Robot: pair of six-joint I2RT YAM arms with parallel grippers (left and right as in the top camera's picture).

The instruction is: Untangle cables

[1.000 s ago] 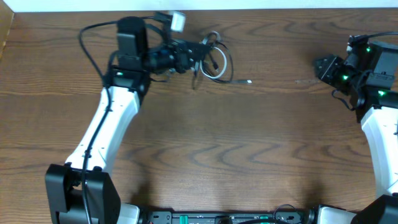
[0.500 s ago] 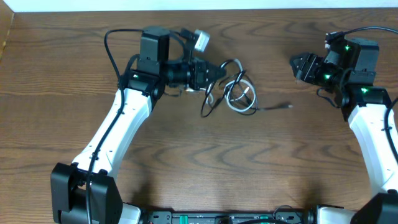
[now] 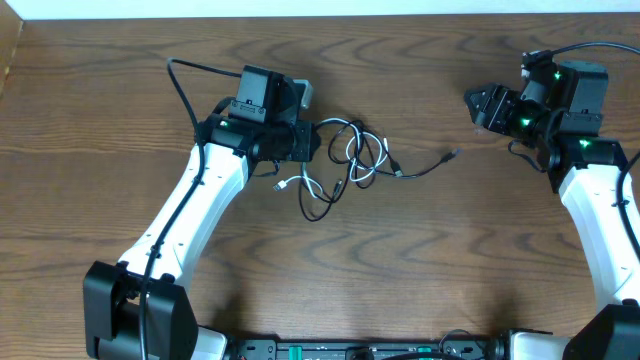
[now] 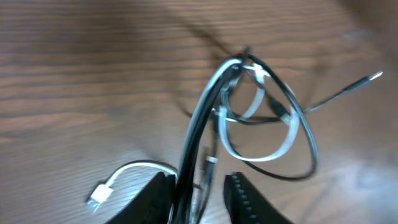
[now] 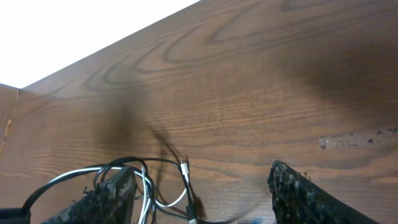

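Overhead: the black cable point(image 3: 425, 167) and the white cable point(image 3: 350, 150) hang looped together above the desk point(image 3: 400, 260), toward twelve o'clock from its centre. The left tool point(image 3: 312, 140) sits at the knot's nine o'clock edge. The right tool point(image 3: 478, 105) hangs well apart at three o'clock, holding nothing. The black cord's plug point(image 3: 455, 154) trails toward it. If the right tool takes that loose tail and pulls toward three o'clock while nothing pins the bundle, the whole tangle would likely slide, or the loops would cinch tighter.

Left wrist: the left tool's jaws stand parted, with both cords running between them and not visibly pinched. The loops rise toward twelve o'clock, and the white plug point(image 4: 98, 196) lies at eight o'clock. Closing here would clamp both cords together, so any pull drags both and separates neither.

Right wrist: the right tool's jaws gape wide and empty. The tangle shows at six to seven o'clock, partly behind one finger point(image 5: 112, 196). A descent from here risks catching several strands, since black and white overlap there.
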